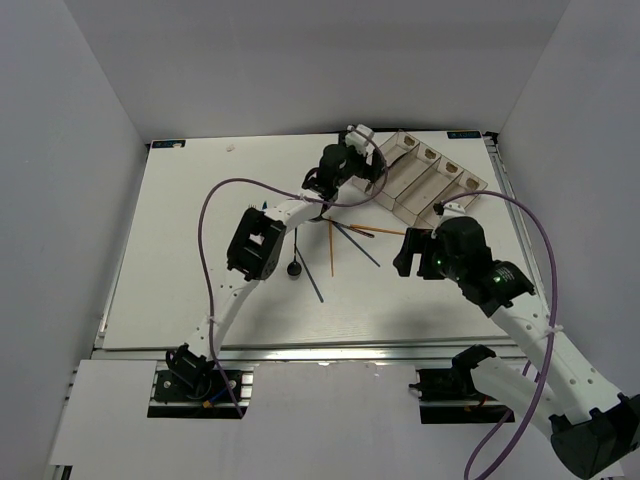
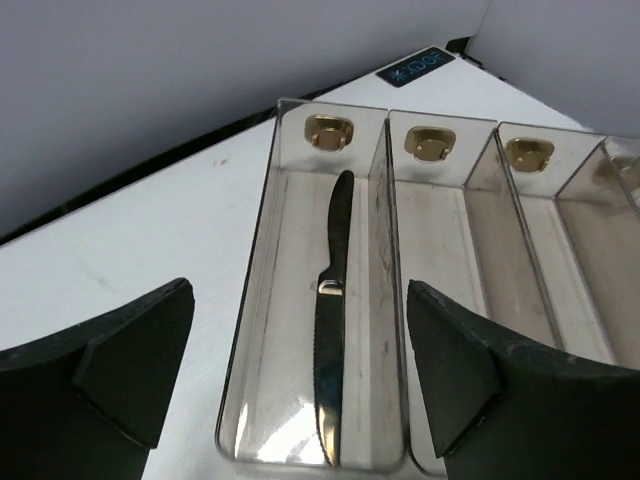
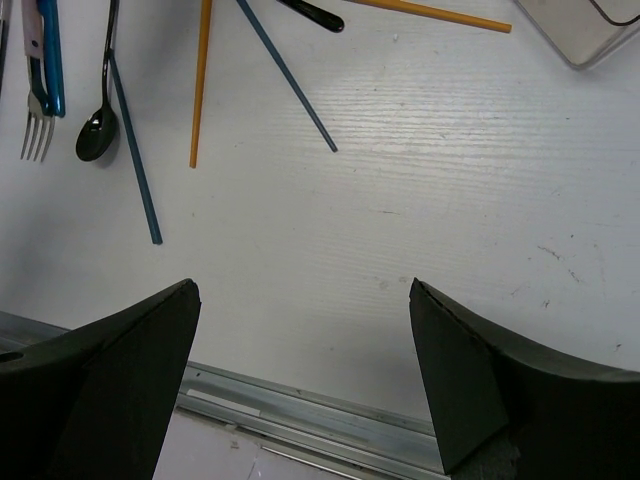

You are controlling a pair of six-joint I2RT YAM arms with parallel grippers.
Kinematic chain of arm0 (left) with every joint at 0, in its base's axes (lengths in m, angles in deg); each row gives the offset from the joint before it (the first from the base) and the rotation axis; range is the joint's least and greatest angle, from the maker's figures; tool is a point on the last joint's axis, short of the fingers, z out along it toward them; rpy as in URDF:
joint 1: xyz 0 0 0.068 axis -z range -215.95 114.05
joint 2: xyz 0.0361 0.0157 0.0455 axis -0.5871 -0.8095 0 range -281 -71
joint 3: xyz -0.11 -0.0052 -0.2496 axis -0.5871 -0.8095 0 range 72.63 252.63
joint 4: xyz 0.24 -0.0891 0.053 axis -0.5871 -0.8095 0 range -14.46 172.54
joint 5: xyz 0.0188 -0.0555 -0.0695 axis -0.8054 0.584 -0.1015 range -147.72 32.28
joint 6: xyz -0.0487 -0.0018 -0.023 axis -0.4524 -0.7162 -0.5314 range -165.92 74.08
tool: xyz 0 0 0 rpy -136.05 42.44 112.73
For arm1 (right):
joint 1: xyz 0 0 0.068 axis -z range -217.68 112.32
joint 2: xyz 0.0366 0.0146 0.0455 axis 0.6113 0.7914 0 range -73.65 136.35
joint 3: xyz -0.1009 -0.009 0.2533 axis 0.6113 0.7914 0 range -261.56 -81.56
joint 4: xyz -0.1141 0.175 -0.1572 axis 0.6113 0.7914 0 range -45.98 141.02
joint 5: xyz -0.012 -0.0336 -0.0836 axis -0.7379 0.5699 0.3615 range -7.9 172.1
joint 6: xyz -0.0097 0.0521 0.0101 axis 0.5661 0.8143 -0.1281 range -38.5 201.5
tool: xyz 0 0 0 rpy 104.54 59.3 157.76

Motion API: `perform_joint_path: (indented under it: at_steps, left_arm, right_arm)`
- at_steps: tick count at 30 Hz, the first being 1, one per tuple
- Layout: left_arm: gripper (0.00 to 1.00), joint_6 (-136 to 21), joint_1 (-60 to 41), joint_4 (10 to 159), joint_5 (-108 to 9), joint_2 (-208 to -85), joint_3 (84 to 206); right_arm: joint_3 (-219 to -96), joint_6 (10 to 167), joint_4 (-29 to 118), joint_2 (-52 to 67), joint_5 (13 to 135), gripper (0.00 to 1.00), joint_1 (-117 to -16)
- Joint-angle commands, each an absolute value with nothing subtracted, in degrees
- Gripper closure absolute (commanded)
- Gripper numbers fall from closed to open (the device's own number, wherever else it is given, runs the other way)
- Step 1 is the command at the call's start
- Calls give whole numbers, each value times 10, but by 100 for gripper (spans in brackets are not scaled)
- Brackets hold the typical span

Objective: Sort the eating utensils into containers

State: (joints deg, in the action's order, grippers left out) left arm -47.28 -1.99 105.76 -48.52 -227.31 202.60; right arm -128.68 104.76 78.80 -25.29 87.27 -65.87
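White tabletop (image 3: 400,180) carried four joined clear bins (image 2: 380,200), one knife (image 2: 330,330) inside.
Knife lay lengthwise, handle pointing far; left gripper (image 2: 298,300) and right gripper (image 3: 303,290) both hung with fingers spread.

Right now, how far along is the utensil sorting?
Done: one knife lies in a bin. In hand: nothing; left gripper open above that bin, right gripper open over the table. To sort: fork, spoon and chopsticks lie loose on the table.
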Motion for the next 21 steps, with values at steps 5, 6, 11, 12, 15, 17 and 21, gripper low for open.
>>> perform_joint_path:
  at_steps: [5, 6, 11, 12, 15, 17, 21]
  left_arm:
    - [2, -585, -20, 993, -689, -1960, 1844]
    - [2, -607, -20, 970, -751, -1901, 1823]
    - [2, -692, -32, 767, -899, -1721, 1665]
    - [2, -734, -37, 746, -911, -1655, 1633]
    - [2, -788, -53, 682, -927, -1546, 1497]
    - [2, -800, -55, 635, -937, -1436, 1437]
    - [2, -807, -55, 551, -959, -1267, 1315]
  right_arm:
    - [-1315, 1029, 743, -240, 867, 11, -657]
    - [-1314, 1026, 736, -238, 861, 11, -657]
    - [-1319, 1028, 718, -191, 852, 11, -658]
    - [-1321, 1032, 716, -167, 857, 11, -658]
    - [-1337, 1036, 708, -109, 866, 11, -668]
    - [-1355, 1043, 716, -76, 893, 11, -691]
    - [-1395, 1052, 725, -15, 962, 11, -723]
